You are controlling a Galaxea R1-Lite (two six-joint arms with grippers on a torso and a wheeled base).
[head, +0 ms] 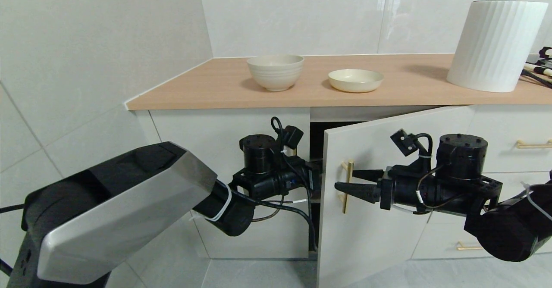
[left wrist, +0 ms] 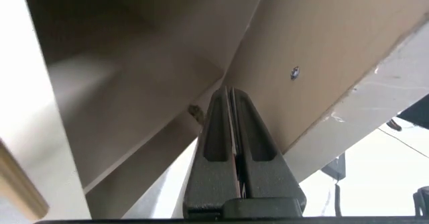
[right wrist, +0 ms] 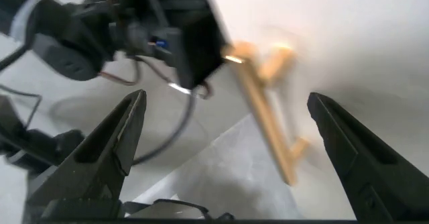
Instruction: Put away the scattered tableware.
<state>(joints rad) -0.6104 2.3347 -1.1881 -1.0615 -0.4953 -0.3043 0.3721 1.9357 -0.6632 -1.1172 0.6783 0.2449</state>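
On the wooden counter stand a cream ribbed bowl and, to its right, a shallow cream dish. Below them a white cabinet door hangs partly open, with a gold handle. My right gripper is open in front of the door, one finger on each side of the handle without touching it. My left gripper is shut on nothing and pokes into the gap behind the door's inner face; in the head view the door edge hides its fingertips.
A tall white ribbed canister stands at the counter's right, with dark utensils behind it. Drawers with gold handles lie right of the door. A tiled wall closes off the left side.
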